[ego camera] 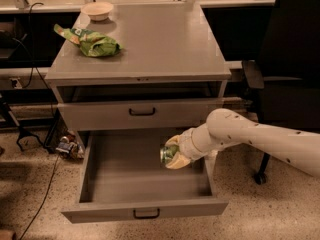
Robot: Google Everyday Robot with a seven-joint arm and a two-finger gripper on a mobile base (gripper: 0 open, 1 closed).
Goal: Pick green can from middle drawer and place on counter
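Nearest is the middle drawer (100,215), pulled out. Over its right part my claw (174,154) is closed around the green can (167,155). The can lies sideways btw. the fingers, raised above the drawer floor. Behind, the upper drawer (100,115) is shut. Farther, on the surface (160,39), a green snack bag (95,43) lies at left and a pale bowl (98,9) is near the back-left corner.

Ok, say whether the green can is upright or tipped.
Tipped: the green can lies sideways in the end effector over the middle drawer, one silver end facing left.
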